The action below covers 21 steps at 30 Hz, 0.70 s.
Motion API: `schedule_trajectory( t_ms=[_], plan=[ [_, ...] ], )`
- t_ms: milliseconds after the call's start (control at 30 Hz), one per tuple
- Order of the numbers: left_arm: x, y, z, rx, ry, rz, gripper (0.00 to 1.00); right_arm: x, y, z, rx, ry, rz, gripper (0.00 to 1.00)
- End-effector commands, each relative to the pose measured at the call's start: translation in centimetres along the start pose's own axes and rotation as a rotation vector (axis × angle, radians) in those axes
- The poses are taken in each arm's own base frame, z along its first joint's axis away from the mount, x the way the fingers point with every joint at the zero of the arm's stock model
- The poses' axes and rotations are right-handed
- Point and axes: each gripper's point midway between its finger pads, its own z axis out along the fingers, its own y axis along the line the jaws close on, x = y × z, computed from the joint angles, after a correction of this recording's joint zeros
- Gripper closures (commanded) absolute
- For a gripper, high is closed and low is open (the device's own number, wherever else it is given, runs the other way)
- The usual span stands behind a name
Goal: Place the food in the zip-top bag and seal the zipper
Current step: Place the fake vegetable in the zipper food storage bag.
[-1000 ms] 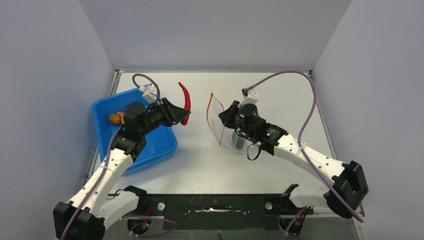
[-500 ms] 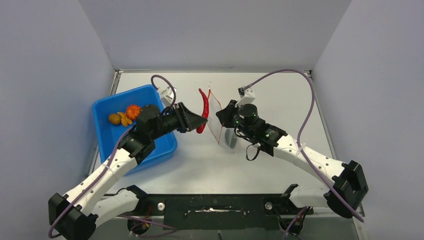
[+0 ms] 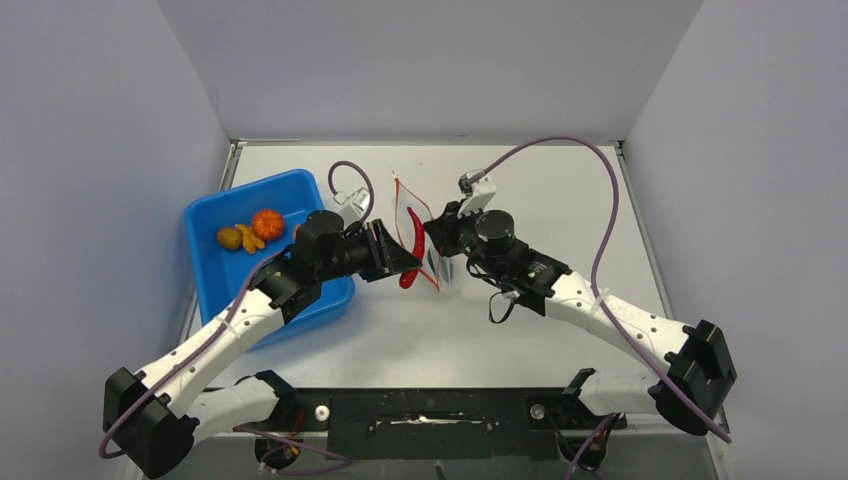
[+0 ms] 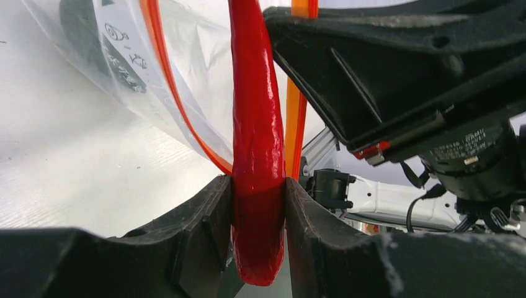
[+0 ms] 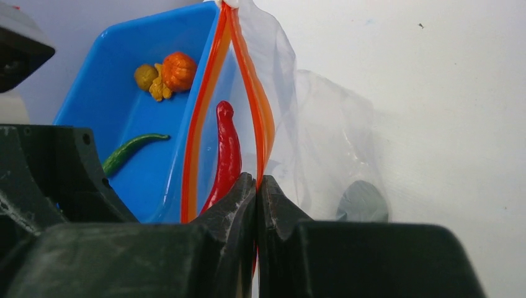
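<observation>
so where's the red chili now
Top view: centre, between the arms, the red chili is clamped at one end in the left pincer, its tip inside the open mouth of the zip-top bag that the right pincer pinches by the zipper.

The chili [image 3: 414, 236] sits in the bag's [image 5: 322, 124] mouth, with the tray [image 3: 203, 262] to its left.
</observation>
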Motion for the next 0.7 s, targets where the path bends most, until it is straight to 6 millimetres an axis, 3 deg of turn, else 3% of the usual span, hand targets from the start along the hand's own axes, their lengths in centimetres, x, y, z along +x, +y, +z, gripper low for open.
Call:
schedule_trajectory(
  t_ms=[0,233,667],
  plan=[
    [-1.3,-1.0,-0.2,-0.03,-0.018,0.029,0.83,-3.7,2.5,-0.7,-0.073,-0.121,-0.07,1.0],
    [-1.6,0.3,0.0,-0.098,-0.036,0.022,0.8,-2.9,3.3,-0.8,-0.089,-0.099,-0.098,1.0],
    [-3.5,0.3,0.1,-0.109,-0.142,-0.015,0.7,-0.8,4.4,-0.2,-0.114,-0.03,-0.075,1.0]
  ],
)
